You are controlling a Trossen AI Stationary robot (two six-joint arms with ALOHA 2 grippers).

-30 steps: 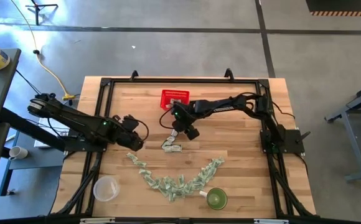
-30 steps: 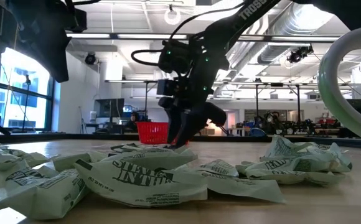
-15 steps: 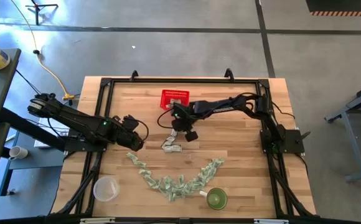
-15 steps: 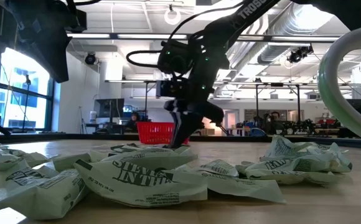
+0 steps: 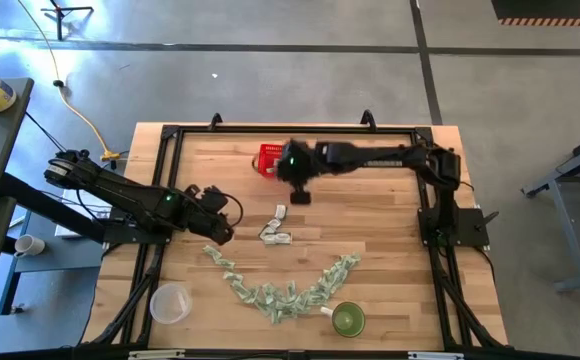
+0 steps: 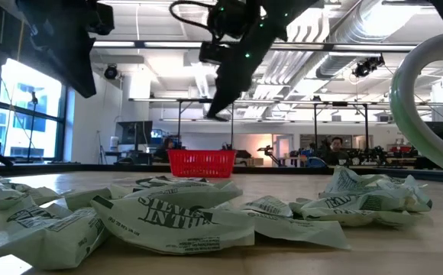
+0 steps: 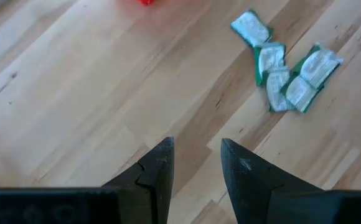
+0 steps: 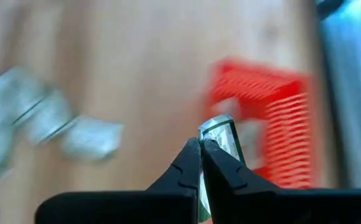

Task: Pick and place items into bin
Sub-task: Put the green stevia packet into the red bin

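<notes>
**A thin pinch, and a basket not yet under it**

My right gripper [image 8: 200, 149] is clamped on one folded item [image 8: 221, 138], and only by its edge: most of the paper stands up past my fingertips [image 8: 192, 155]. That is the first risk as I judge it. A light piece held so narrowly could slip or flutter loose while my arm swings, and land on the wood short of the bin [image 8: 267, 121].

Next, the aim. From above, my right gripper [image 5: 299, 176] sits raised at the near edge of the red bin [image 5: 269, 156], not plainly over its middle. Letting go here could bounce the item off the rim.

Farther out, a small cluster of items [image 5: 275, 229] and the long curved row [image 5: 285, 288] lie on the table [image 5: 390, 230]. My left gripper [image 7: 196, 163] waits there, jaws parted and empty, well clear of my path.
</notes>
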